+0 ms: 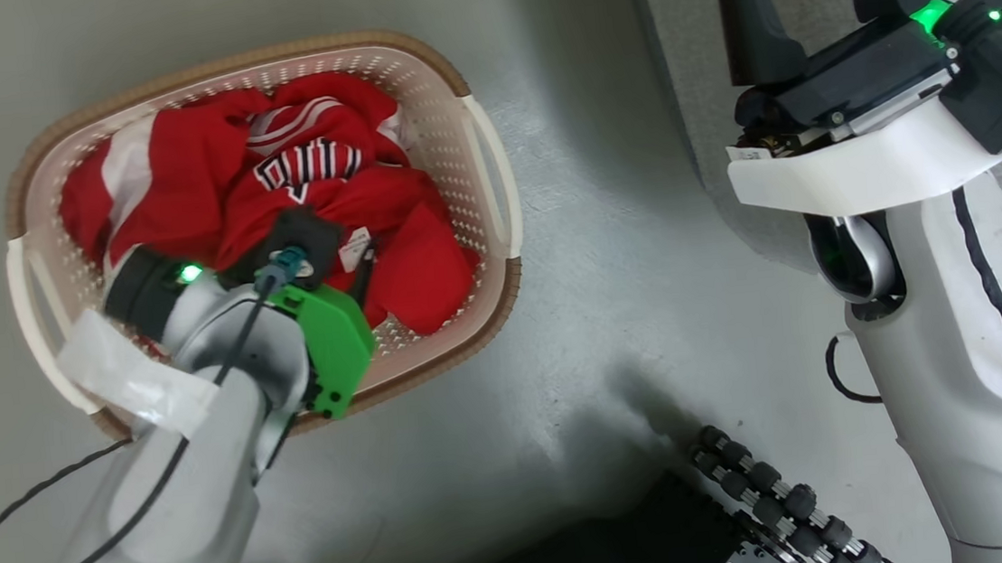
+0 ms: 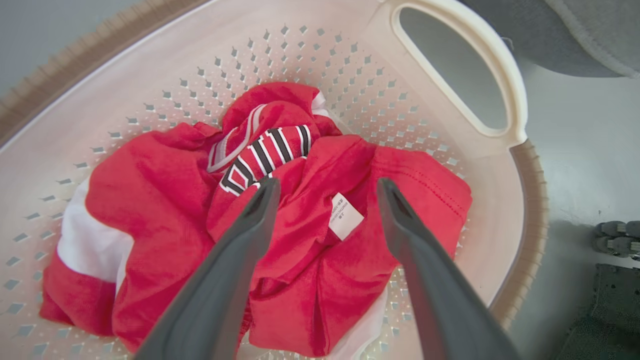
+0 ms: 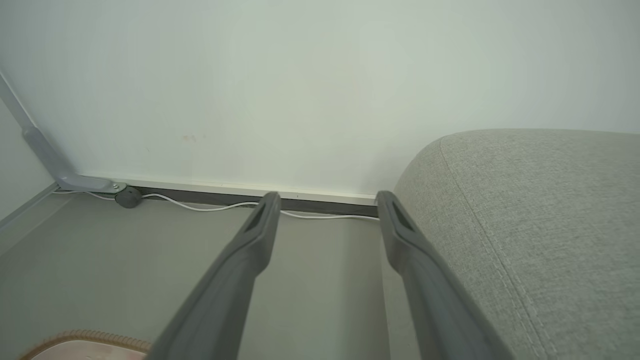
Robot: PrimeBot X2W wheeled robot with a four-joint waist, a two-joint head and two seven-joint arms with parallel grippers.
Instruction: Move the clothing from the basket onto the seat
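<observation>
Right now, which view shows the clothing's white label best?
Left wrist view: the white label lies close and unobstructed on the red clothing between the fingers of the open left gripper. Head view shows it tiny beside that arm. Right wrist view faces the sofa instead.

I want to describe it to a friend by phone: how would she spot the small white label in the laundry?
Find the cream basket; red clothing is heaped inside. The label is the small white printed rectangle showing between the open fingers of the left gripper, plain beside the black-and-white striped trim.
</observation>
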